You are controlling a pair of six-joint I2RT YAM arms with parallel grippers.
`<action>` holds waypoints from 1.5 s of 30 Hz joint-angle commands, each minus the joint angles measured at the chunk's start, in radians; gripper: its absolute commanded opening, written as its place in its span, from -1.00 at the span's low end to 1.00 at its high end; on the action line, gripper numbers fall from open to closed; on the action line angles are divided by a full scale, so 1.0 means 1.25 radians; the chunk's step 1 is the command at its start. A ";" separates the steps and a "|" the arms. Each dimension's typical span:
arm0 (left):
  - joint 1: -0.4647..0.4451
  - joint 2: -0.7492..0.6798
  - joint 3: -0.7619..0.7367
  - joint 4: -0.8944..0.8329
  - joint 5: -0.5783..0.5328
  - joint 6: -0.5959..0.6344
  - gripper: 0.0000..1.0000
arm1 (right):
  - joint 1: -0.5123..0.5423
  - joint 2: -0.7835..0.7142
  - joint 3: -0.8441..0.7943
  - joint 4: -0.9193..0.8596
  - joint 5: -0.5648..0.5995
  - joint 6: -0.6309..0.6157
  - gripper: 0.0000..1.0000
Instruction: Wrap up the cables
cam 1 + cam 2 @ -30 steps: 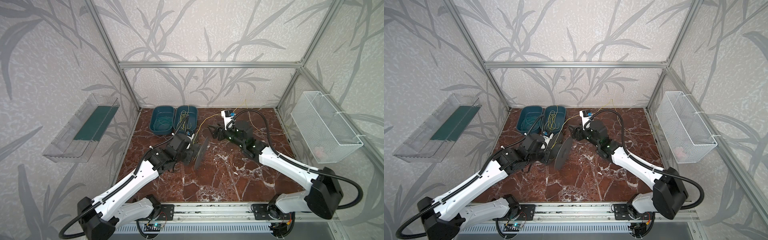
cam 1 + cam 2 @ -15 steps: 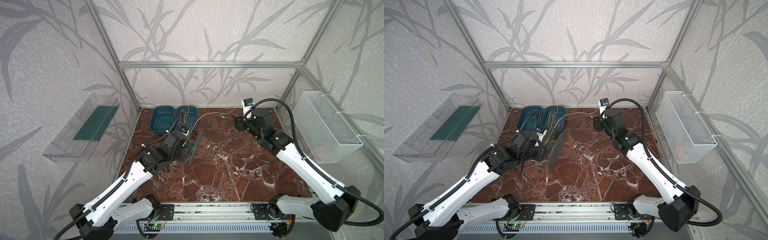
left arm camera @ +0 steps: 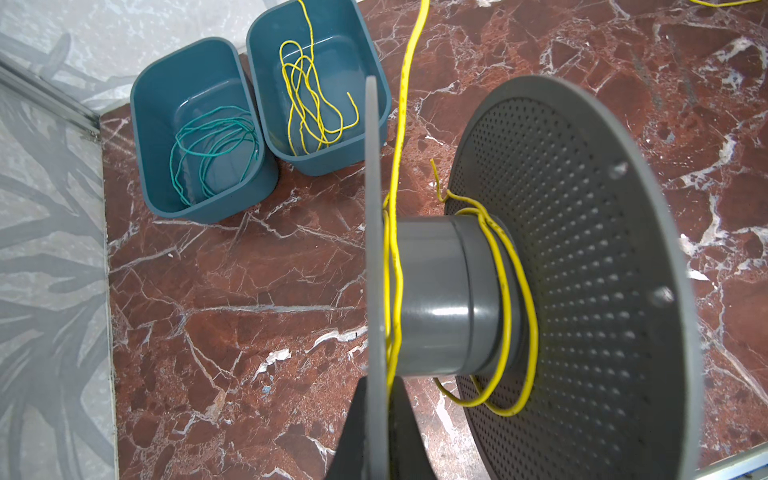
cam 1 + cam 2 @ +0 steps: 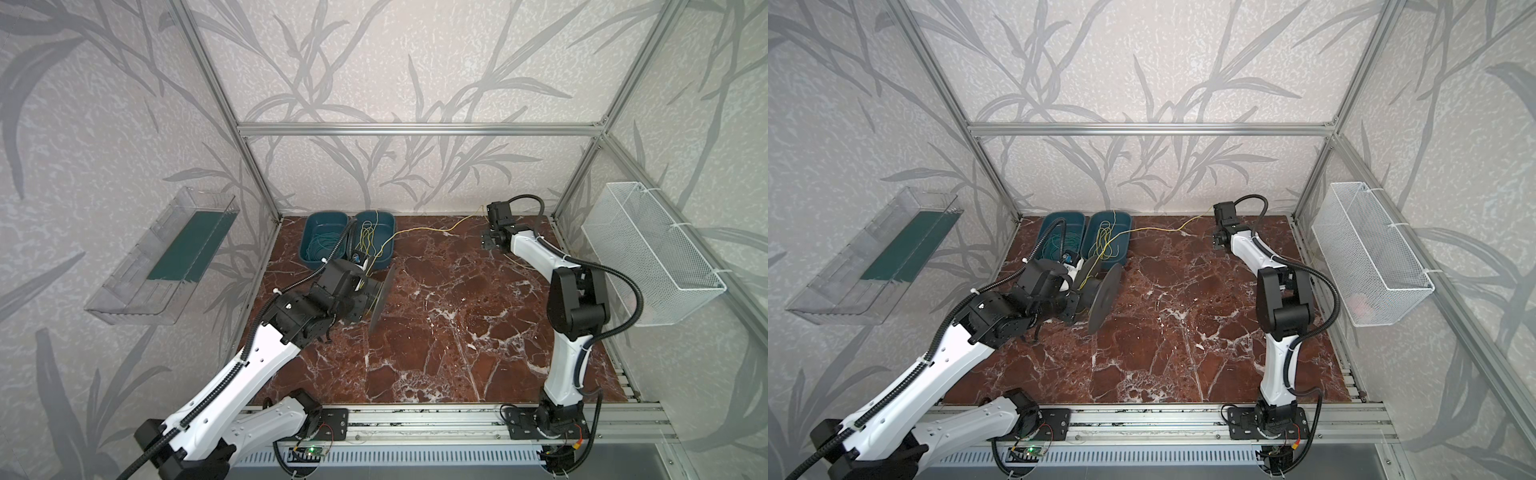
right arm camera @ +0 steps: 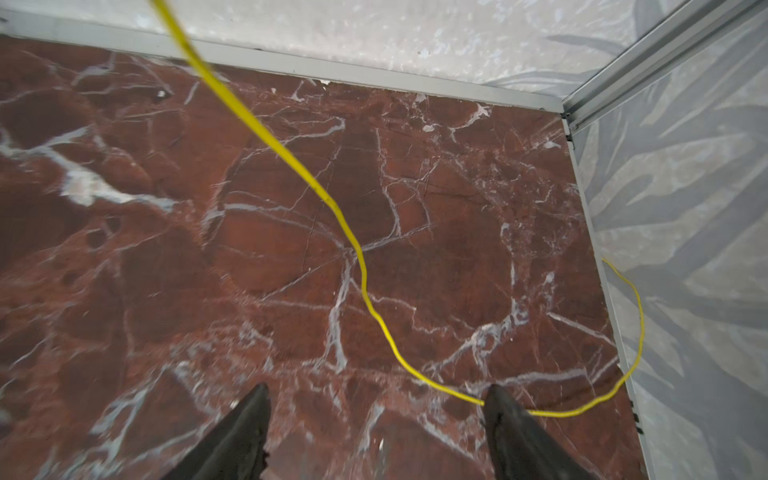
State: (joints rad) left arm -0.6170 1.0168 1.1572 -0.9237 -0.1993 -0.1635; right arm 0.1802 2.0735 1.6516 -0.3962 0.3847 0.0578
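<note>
Spool [image 3: 436, 291], grey: its thin flange is pinched by the left claw [image 3: 380, 399], closed tight on it. Cables [image 3: 505, 291]: thin bright-yellow strands, a few loose turns on the hub, more tangled in a teal bin [image 3: 332, 164]. One strand crosses the bare tabletop [image 4: 436, 324]. Right claw [image 5: 378, 392]: spread wide, holding nothing, strand passing under one fingertip, close to the back-right corner walls.

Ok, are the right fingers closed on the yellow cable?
No, the right fingers stand wide apart, and the yellow cable runs past them ungripped.
</note>
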 commanded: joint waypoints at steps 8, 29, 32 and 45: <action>0.038 -0.017 0.045 0.026 0.059 0.005 -1.00 | -0.035 0.175 0.205 -0.149 -0.114 -0.030 0.31; 0.069 -0.010 0.109 0.010 0.066 0.021 -1.00 | -0.083 0.333 0.440 -0.342 -0.159 -0.019 -0.63; 0.077 -0.009 0.118 0.023 0.078 0.020 -1.00 | -0.083 0.305 0.401 -0.321 -0.160 -0.024 -0.96; 0.096 0.075 0.394 0.005 0.133 0.029 -1.00 | -0.016 0.238 0.317 -0.307 -0.182 -0.053 -1.00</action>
State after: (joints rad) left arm -0.5068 1.0981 1.5532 -0.9726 -0.0402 -0.1440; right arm 0.1230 2.4279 2.0647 -0.7628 0.1642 0.0051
